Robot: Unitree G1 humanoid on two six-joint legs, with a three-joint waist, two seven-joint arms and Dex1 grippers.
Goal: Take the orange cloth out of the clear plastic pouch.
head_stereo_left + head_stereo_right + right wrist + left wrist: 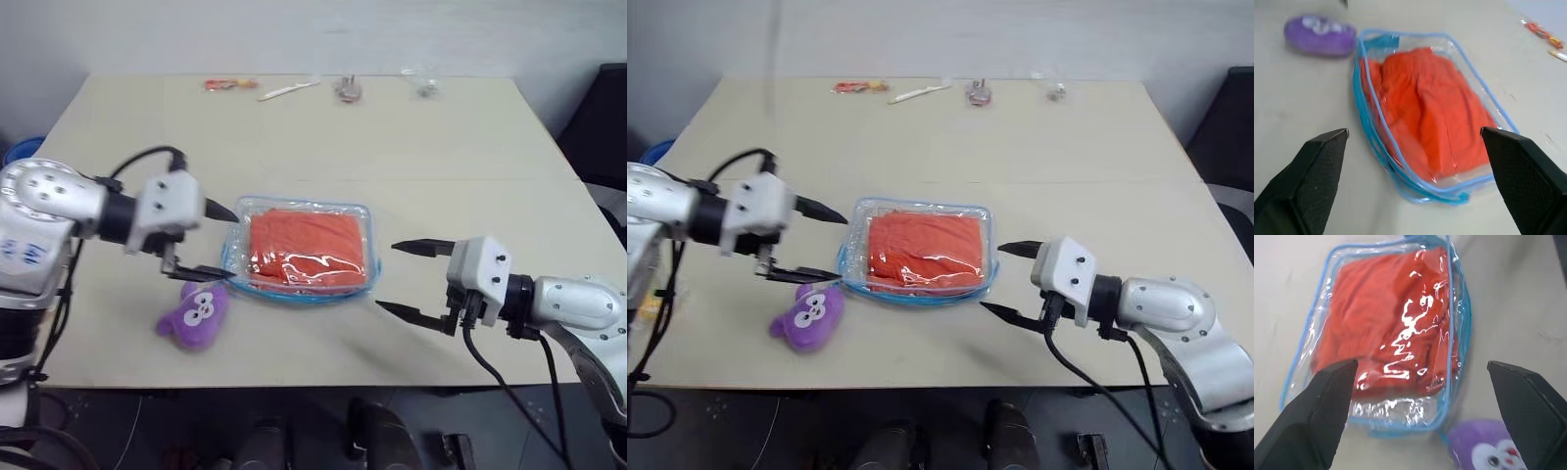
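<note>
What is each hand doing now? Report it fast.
Left hand: open, holding nothing, beside the pouch.
Right hand: open, holding nothing, at the pouch's other side.

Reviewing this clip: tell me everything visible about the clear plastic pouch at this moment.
The clear plastic pouch is a rectangular, see-through bag with light blue trim along its edges, glossy and wrinkled. It lies flat on the table near the middle, with the orange cloth folded inside it. The purple plush toy sits just beside one corner. The left claw and right claw, both open, flank it without gripping it.
</note>
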